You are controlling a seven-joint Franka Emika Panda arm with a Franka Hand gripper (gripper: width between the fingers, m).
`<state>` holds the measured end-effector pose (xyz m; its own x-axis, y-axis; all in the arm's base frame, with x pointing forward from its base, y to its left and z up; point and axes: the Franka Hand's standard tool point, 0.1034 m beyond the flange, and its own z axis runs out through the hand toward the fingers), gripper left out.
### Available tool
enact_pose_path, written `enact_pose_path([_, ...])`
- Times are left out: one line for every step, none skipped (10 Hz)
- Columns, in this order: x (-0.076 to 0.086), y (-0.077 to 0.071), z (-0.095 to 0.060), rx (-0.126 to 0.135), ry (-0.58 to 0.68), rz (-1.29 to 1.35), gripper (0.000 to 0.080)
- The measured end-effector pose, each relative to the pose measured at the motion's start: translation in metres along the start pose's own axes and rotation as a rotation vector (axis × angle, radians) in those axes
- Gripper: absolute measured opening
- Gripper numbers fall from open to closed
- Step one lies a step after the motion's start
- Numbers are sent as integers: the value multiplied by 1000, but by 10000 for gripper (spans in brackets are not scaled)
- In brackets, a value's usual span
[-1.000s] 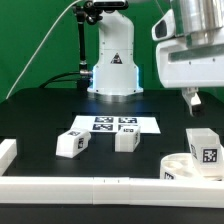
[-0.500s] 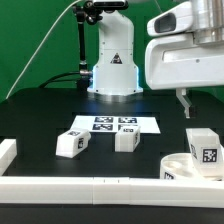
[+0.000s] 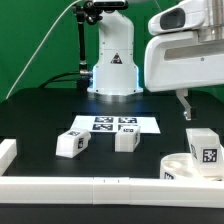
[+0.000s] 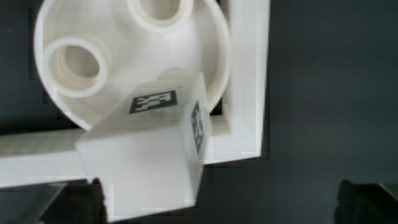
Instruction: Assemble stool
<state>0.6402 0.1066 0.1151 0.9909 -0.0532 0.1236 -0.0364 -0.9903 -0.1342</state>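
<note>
The stool's round white seat (image 3: 178, 167) lies at the exterior view's right, against the front rail. One tagged leg (image 3: 203, 147) stands upright on it. Two more legs (image 3: 72, 142) (image 3: 126, 139) lie loose on the black table near the marker board. My gripper (image 3: 186, 104) hangs open above the seat and its leg, holding nothing. In the wrist view the seat (image 4: 134, 50) shows its round holes and the leg (image 4: 151, 170) rises toward the camera. That leg sits close to one dark fingertip (image 4: 63, 205) and far from the other, below my gripper (image 4: 217, 205).
The marker board (image 3: 113, 124) lies flat at the table's middle, in front of the robot base (image 3: 112, 70). A long white rail (image 3: 90, 188) runs along the front edge and a short one (image 3: 7, 152) sits at the left. The rail (image 4: 249, 90) borders the seat.
The gripper and wrist have turned nearly in place over the last second. The stool parts have not moved.
</note>
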Motion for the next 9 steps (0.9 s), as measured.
enact_pose_path([-1, 0, 2, -18, -5, -164, 649])
enact_pose_path([-3, -2, 2, -31, -28, -282, 649])
enact_pose_path([-1, -4, 2, -40, -43, -416, 649])
enact_pose_path([1, -3, 2, -40, -38, -461, 649])
enact_pose_path([1, -2, 2, -41, -40, -517, 649])
enact_pose_path([1, -1, 2, -44, -42, -595, 649])
enact_pose_path([1, 0, 2, -44, -44, -652, 649])
enact_pose_path([1, 1, 3, -49, -49, -734, 649])
enact_pose_path([2, 3, 7, -59, -78, -908, 649])
